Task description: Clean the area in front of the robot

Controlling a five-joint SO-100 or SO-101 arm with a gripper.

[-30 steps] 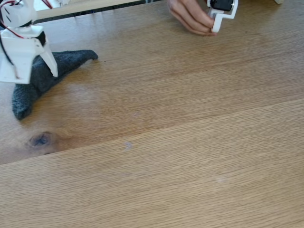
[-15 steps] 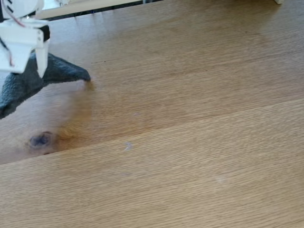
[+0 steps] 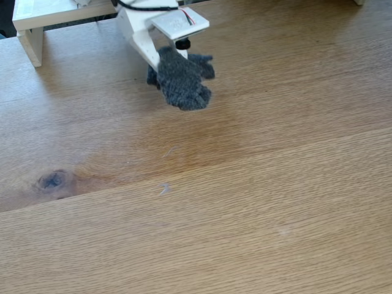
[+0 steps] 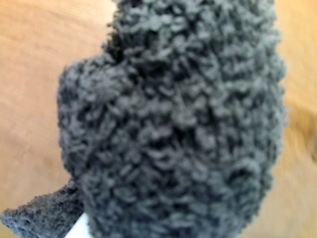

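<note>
Hanging from the white arm [image 3: 144,33] at the far side of the worktop [image 3: 257,202], a dark grey fuzzy cloth [image 3: 182,82] is dangling just above the wood, left of centre in the fixed view. The gripper [image 3: 174,61] is clamping its upper part, jaws closed on the fabric, though the fingertips themselves are lying buried in the pile. In the wrist view the cloth [image 4: 173,129] is bulging right up against the lens, with a corner trailing off at the lower left and bare wood showing on both sides.

What the coming stroke seems to be turning on is this: the unwiped stretch is lying toward the near side of the cloth, and a little left of it. Two pale smudges [image 3: 165,188] are sitting there on the planks, one nearer than the other, and a dark knot [image 3: 52,180] is lying well off to the left. The bunched cloth is hanging lengthwise from the gripper toward that near side. A white raised shelf [image 3: 37,18] is standing at the far left corner, apart from the cloth. To my eye the wiping is only partly done.
</note>
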